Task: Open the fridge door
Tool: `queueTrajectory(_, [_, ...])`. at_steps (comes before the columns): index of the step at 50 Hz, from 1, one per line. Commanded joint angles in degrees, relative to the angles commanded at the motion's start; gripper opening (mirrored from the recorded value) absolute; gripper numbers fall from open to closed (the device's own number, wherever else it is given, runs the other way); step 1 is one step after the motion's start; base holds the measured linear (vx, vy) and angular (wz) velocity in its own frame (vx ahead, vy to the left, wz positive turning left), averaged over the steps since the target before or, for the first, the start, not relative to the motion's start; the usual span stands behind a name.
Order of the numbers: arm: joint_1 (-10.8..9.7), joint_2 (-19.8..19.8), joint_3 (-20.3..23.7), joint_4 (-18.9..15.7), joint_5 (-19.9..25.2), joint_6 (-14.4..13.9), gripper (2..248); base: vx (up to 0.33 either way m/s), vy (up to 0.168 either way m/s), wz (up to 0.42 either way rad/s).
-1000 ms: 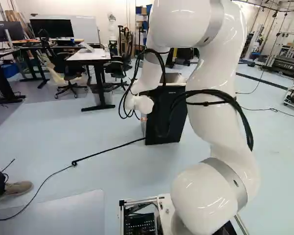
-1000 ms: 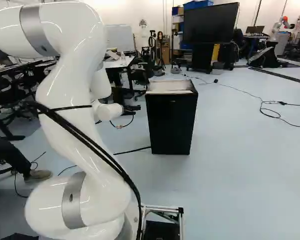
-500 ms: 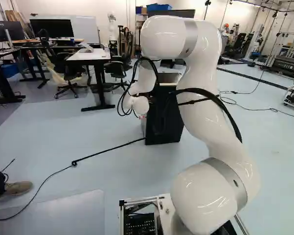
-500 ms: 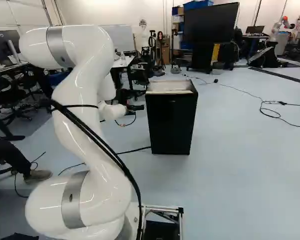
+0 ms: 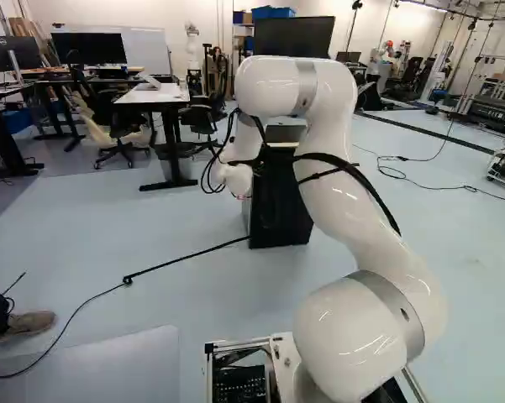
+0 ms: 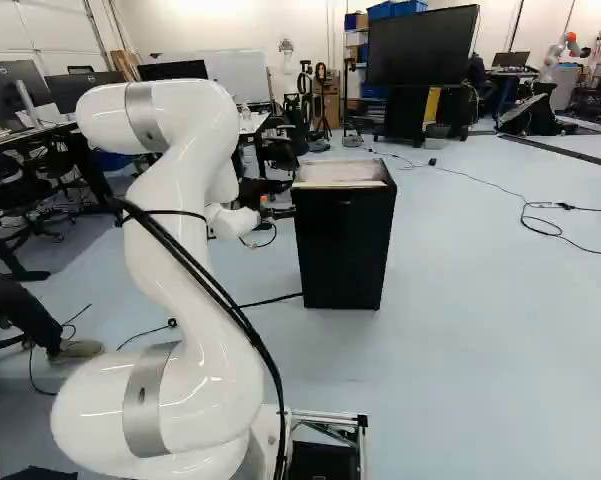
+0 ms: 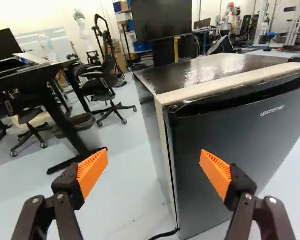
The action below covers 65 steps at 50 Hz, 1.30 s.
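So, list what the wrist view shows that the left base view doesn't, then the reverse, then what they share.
Wrist view only: the pincer's two orange pads, standing open and apart, and, plainly, the pale strip behind the edge of the closed fridge door.

Left base view only: the white arm rising from its lowest joint, and a person's shoe on the floor.

Both: the black mini fridge, a large dark screen, a desk and a dark office chair.
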Motion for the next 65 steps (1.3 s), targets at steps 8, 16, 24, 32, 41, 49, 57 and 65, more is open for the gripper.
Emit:
queueTrajectory(8, [-0.13, -1.29, -1.96, 1.57, 1.38, 0.00, 247, 0.000, 0.000, 0.000])
queueTrajectory(16, [0.02, -1.66, -2.53, 3.34, 2.37, 0.00, 247, 0.000, 0.000, 0.000])
queueTrajectory(24, [0.42, -1.76, -2.68, 5.30, 3.12, 0.00, 247, 0.000, 0.000, 0.000])
queueTrajectory(32, [1.21, -1.83, -2.80, 7.31, 3.83, 0.00, 247, 0.000, 0.000, 0.000])
queueTrajectory(41, [2.43, -1.95, -2.98, 9.58, 4.62, 0.00, 247, 0.000, 0.000, 0.000])
queueTrajectory(49, [3.58, -2.09, -3.20, 11.60, 5.32, 0.00, 247, 0.000, 0.000, 0.000])
queueTrajectory(57, [4.62, -2.79, -4.31, 13.62, 6.02, 0.00, 247, 0.000, 0.000, 0.000])
queueTrajectory(65, [5.37, -4.32, -6.73, 15.65, 6.72, 0.00, 247, 0.000, 0.000, 0.000])
